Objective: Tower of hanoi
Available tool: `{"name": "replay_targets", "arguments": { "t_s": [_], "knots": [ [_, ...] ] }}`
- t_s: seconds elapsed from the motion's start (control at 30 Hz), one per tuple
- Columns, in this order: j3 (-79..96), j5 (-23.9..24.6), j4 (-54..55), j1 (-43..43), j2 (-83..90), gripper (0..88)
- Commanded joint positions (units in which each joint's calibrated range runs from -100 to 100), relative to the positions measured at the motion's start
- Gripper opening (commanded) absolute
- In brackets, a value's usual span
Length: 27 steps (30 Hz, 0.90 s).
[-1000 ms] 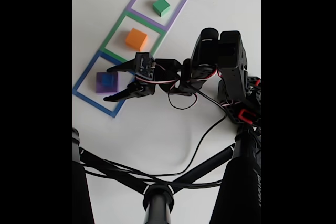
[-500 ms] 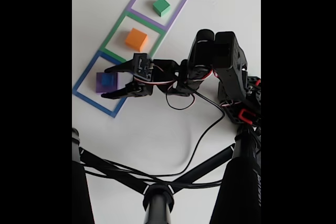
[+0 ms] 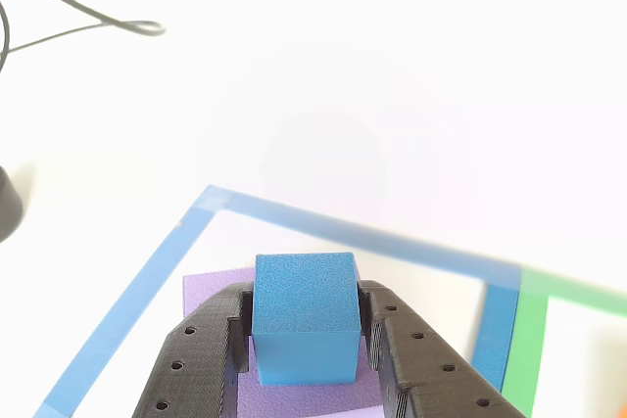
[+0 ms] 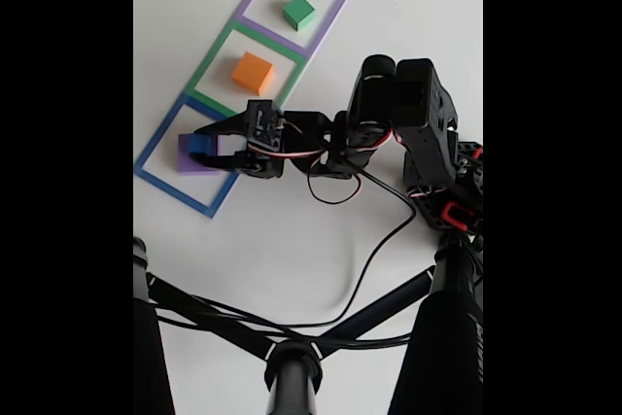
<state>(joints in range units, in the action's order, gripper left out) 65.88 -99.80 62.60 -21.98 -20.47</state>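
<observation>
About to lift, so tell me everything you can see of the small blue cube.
The blue cube is a matte, foam-looking block with clean square edges, sitting upright on the flat purple slab inside the blue outline. The gripper has a black finger against each side of it. In the fixed view it shows as a blue patch between the fingers.

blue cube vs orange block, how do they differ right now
The blue cube sits on the purple slab inside the blue outline; the orange block lies straight on the table inside the green outline. The gripper's fingers flank the blue cube on both sides; the orange block stands free. The orange block looks wider. Both are matte, square-edged blocks.
</observation>
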Motion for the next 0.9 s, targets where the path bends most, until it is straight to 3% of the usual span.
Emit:
{"name": "replay_targets", "arguments": {
  "t_s": [0.0,0.3,0.47,0.7,0.87],
  "knots": [
    [-1.07,-0.2,1.37,-0.65,0.49,2.9],
    [0.66,-0.2,1.04,-0.55,3.96,2.9],
    [4.66,-0.2,-5.03,-0.65,14.05,2.9],
    [7.03,-0.2,-26.73,-0.36,37.07,3.0],
    [-0.43,-0.2,-52.72,1.27,52.16,3.0]
  ]
}}
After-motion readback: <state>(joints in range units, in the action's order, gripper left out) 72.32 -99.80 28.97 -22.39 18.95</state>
